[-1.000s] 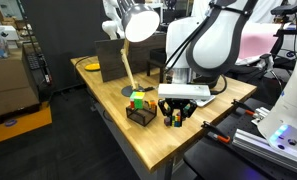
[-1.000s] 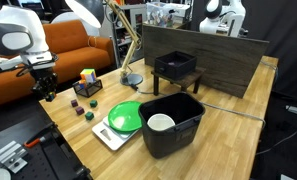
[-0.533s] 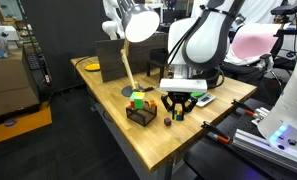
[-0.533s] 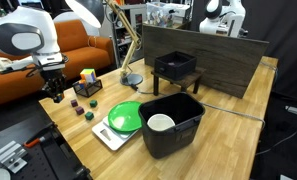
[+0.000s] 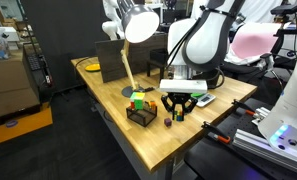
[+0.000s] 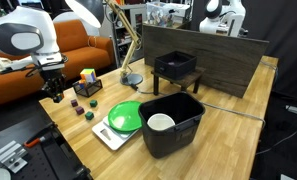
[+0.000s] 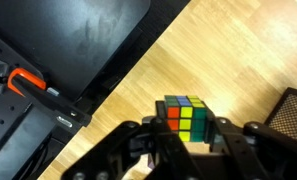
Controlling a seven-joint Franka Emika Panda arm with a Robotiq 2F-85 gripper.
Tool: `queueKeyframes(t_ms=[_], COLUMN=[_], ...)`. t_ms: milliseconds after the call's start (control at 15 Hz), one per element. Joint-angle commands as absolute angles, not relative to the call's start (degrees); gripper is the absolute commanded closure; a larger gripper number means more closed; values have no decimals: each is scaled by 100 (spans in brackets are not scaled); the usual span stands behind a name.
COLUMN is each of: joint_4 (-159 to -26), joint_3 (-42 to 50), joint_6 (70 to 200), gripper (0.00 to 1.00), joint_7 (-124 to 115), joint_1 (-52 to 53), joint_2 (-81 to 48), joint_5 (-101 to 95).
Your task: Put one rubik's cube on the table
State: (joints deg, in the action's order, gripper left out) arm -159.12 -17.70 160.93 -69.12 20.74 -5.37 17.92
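Wooden desk (image 5: 153,140), wide, in both exterior views. Carries, in an exterior view, a black bin (image 6: 183,135) with a white bowl (image 6: 161,122) inside, a black stand (image 6: 185,84) behind and a green plate (image 6: 125,117) beside. Carries too a small black basket (image 5: 141,116) topped by a bright second cube (image 5: 139,99).

Then the gripper (image 5: 182,108), up off the wood near the desk's edge. Shows a many-coloured cube at the tips from outside. Bears that out in the wrist view: fingers (image 7: 148,140) clamped from both sides on a cube (image 7: 185,118), many-coloured, in the air above bare wood, with dark ground and an orange clamp (image 7: 26,80) beyond the edge.
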Motion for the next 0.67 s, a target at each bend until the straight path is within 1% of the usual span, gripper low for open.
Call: queueKeyframes(t_ms=[0, 600], joint_4=[-15911, -15907], joint_3=[-1579, -523], joint_6=[16263, 16577], gripper=[92, 92], joint_7=[-7150, -7096], joint_1=[1932, 803], joint_2=[-636, -834], joint_5=[1656, 2257])
